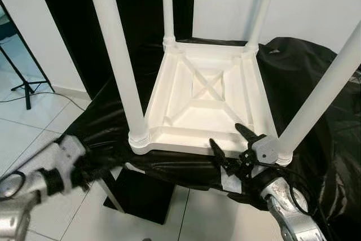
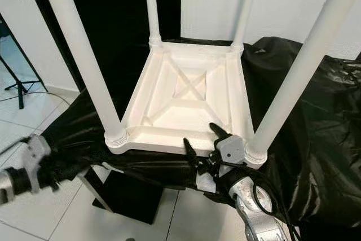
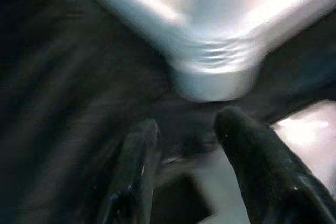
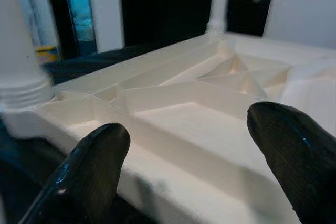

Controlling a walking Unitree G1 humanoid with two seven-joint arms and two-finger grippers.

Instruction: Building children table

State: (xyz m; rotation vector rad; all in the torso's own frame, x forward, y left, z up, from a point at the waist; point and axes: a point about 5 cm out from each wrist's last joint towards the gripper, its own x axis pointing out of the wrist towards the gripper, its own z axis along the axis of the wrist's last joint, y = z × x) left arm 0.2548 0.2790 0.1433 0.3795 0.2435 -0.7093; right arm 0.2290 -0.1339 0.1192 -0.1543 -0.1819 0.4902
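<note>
Item: white plastic children's table (image 1: 206,103), upside down on a black plastic sheet (image 1: 316,83) covering a low support; 4 legs point up, all cut off by the top of the head views. Underside shows ribs crossing in an X.

Right gripper (image 1: 230,141): at the table's near edge, close to the near right corner leg (image 1: 321,97). Fingers spread apart, empty; in the right wrist view the 2 black fingertips (image 4: 94,156) reach past the near rim, over the underside.

Left gripper (image 3: 184,145): low, beside the near left corner of the table. Its arm is blurred in the head views. The left wrist view is dark and smeared; fingers appear parted, holding nothing, just below the rounded corner socket (image 3: 215,77).

Surroundings: white tiled floor (image 1: 34,122), dark doorway (image 1: 141,4), tripod foot (image 1: 25,86) at the left edge.
</note>
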